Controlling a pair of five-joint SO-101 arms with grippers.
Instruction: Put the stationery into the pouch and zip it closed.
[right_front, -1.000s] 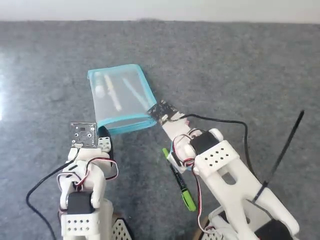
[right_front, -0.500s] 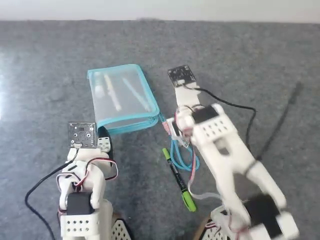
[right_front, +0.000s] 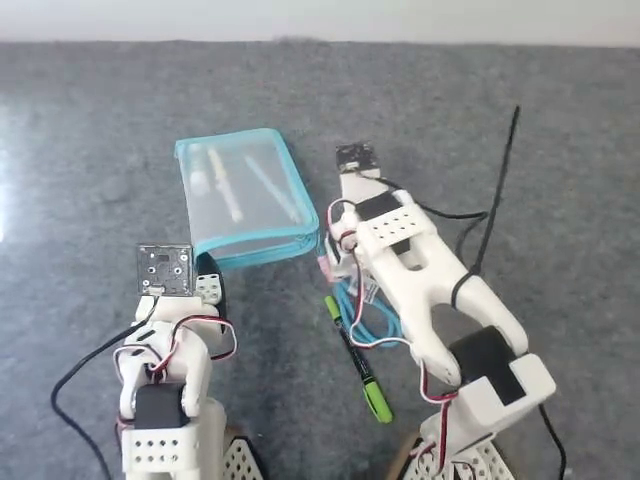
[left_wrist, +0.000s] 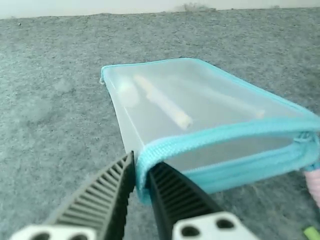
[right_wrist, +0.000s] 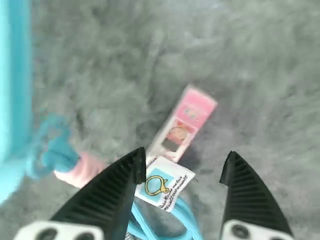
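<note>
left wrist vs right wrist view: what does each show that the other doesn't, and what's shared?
Left wrist adds: the left gripper, fingers shut on the pouch corner, and white pens inside the pouch. Right wrist adds: the right gripper, fingers open over a pink packet and a tagged blue cord. Shared: the pouch's teal zipper edge, the pink pull, the grey table.
</note>
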